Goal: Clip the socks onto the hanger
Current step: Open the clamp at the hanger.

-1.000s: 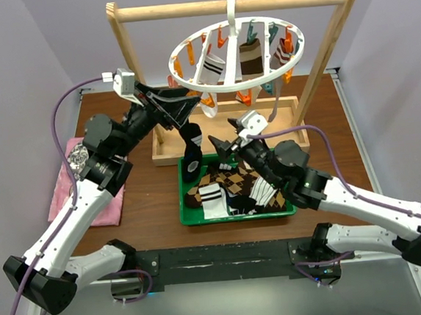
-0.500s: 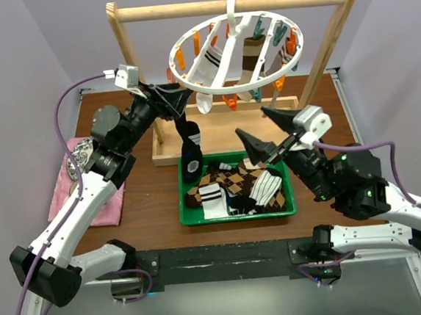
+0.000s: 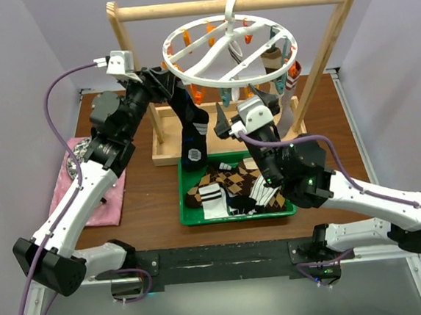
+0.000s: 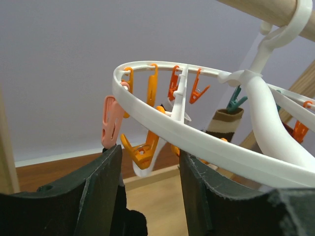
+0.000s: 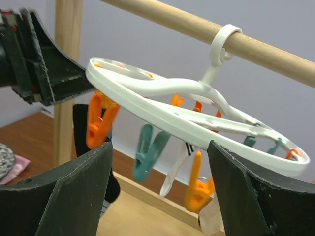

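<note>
Left claw (image 4: 148, 150) is part open, the black sock's cuff already up at the peach peg (image 4: 109, 123) on the hanger (image 4: 206, 152); right claw (image 3: 242, 109) gapes wide.

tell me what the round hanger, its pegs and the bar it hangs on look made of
Hanger: white plastic by the look, smooth and slightly glossy, with moulded one-piece curves.
Pegs: likely plastic too, bright orange and teal with a soft sheen.
Bar: light wood, matte, with faint grain showing. It is probably unvarnished, though that is hard to tell.
</note>
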Motion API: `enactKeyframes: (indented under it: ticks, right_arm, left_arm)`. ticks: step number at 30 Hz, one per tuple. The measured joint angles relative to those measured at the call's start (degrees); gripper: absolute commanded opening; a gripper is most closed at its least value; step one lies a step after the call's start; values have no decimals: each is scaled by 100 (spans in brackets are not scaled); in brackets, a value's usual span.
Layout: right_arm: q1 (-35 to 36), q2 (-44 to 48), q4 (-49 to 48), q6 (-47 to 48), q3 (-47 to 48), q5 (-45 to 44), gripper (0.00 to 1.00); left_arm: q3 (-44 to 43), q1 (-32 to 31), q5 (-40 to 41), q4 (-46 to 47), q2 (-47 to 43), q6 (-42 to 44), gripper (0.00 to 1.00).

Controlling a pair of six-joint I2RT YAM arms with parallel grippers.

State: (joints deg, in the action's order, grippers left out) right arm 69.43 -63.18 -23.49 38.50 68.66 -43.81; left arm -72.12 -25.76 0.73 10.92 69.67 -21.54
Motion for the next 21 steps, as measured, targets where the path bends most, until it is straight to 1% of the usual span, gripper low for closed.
enactKeyframes:
  ticks: [3,6,9,12,16,19,21]
  right_arm:
    - [-247,-94,15,-15,116,90,81]
    - [-380,-120,59,-103,457,289,81]
    - [-409,-52,164,-264,785,621,80]
    - [-409,72,232,-409,914,892,80]
    - [-466,114,249,-492,935,970,78]
    - [-636,-74,328,-518,1032,988,77]
    - [-758,-256,380,-535,1097,966,76]
  left_arm:
    - [-74,15,236,-31,48,151,53]
    - [-76,22,367,-46,50,240,53]
    - [-72,24,400,-50,48,273,53]
    - [-24,24,407,-44,24,275,53]
    - [79,24,402,-33,-44,271,52]
    - [90,26,391,-24,-72,269,53]
    - [116,24,361,-15,-116,269,57]
